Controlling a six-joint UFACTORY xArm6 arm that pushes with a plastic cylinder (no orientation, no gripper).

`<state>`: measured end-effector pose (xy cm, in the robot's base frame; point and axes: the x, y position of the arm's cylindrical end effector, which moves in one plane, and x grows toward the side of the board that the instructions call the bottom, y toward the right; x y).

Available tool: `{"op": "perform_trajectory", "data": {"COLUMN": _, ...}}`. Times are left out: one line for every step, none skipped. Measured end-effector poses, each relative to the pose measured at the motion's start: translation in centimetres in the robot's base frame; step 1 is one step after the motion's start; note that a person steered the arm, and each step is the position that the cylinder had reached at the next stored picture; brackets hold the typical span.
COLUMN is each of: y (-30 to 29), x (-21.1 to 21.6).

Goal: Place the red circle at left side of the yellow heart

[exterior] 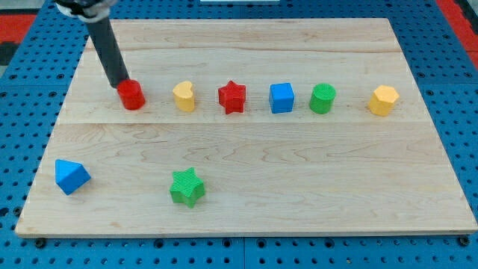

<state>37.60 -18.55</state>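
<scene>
Camera view showed my tip (119,84) resting against the upper-left edge of the red circle (131,95), the dark rod slanting up from there toward the view's top left. I had no jaws to open or close, only the straight rod, so I held nothing; the tip merely touched the red circle's side.

The red circle sat on the wooden board (246,187) at the left end of a row of blocks, near the yellow heart (184,96) and directly to its left, with a small gap of bare wood between the two. They lay at almost the same height in the view.

To the right of the yellow heart the row ran on: the red star (232,97), then the blue cube (281,98), then the green cylinder (323,99), each a little apart from its neighbour. The yellow hexagon (383,100) stood further off, near the board's right edge.

Well below the row, the blue triangle (71,176) lay near the board's lower-left corner, and the green star (187,187) sat to its right, below the yellow heart. Around the board the blue perforated table (22,149) showed on all sides.
</scene>
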Motion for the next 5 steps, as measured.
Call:
{"op": "perform_trajectory", "data": {"y": -2.0, "x": 0.2}}
{"op": "perform_trajectory", "data": {"y": -2.1, "x": 5.1}}
{"op": "perform_trajectory", "data": {"y": 0.4, "x": 10.6}}
{"op": "perform_trajectory", "data": {"y": 2.0, "x": 9.0}}
{"op": "perform_trajectory", "data": {"y": 0.6, "x": 5.9}}
